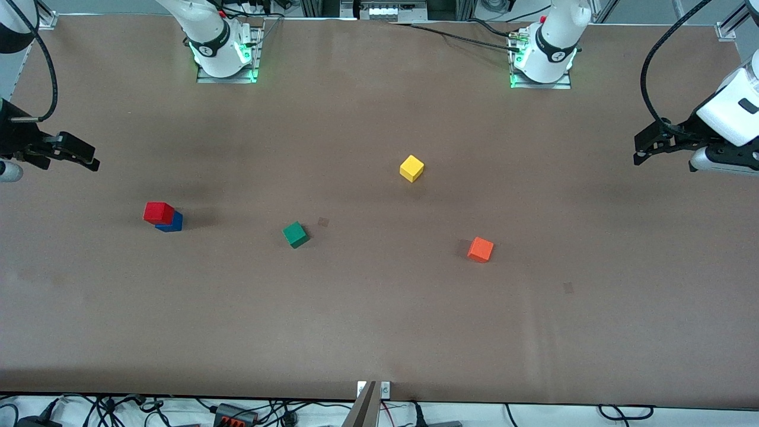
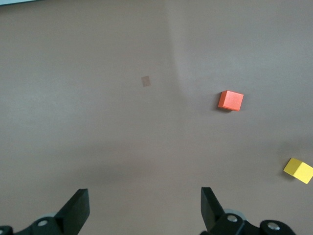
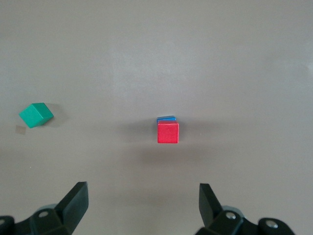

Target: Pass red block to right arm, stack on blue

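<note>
The red block [image 1: 158, 212] sits on top of the blue cube [image 1: 173, 224], toward the right arm's end of the table. In the right wrist view the red block [image 3: 167, 132] covers most of the blue cube [image 3: 166, 118]. My right gripper [image 1: 90, 159] is open and empty, up over the table edge at its own end, apart from the stack. It shows wide open in its wrist view [image 3: 143, 203]. My left gripper [image 1: 639, 149] is open and empty, up over the table's other end, and shows open in its wrist view [image 2: 144, 205].
A green cube [image 1: 295, 234] lies near the table's middle and also shows in the right wrist view [image 3: 35, 114]. A yellow cube [image 1: 411, 168] and an orange cube [image 1: 480, 249] lie toward the left arm's end; both show in the left wrist view, yellow [image 2: 298, 170] and orange [image 2: 230, 100].
</note>
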